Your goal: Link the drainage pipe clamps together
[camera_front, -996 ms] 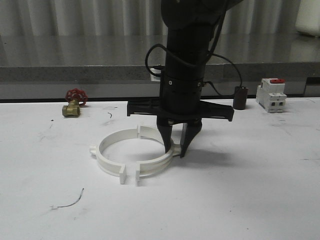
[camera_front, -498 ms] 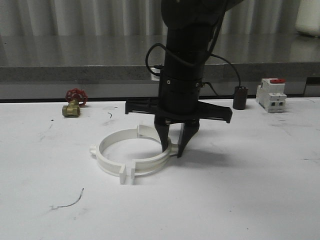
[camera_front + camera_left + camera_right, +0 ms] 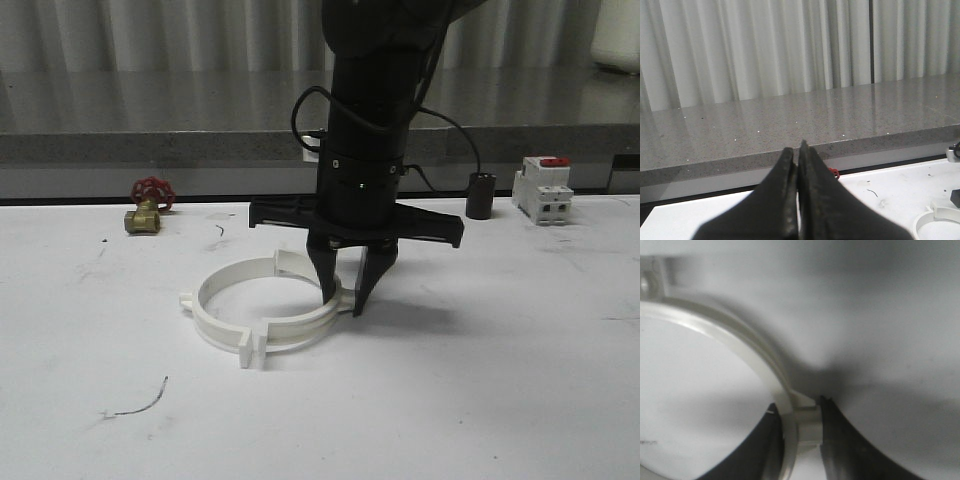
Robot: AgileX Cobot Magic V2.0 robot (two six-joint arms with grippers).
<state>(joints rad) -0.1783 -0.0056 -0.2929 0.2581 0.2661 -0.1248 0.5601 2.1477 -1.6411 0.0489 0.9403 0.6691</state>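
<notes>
Drainage pipe clamps [image 3: 262, 310]: lying flat as a ring, end tabs facing front and back
Right gripper [image 3: 340, 296]: pinching the ring's wall at its outer lug
Left gripper [image 3: 799, 200]: fingers pressed together, nothing between

2 white semicircular drainage pipe clamps [image 3: 262, 315] are laid flat on the white bench [image 3: 480, 380], forming a ring. At the near side the flat end tabs are brought almost together; at the far side 1 tab is seen.
</notes>
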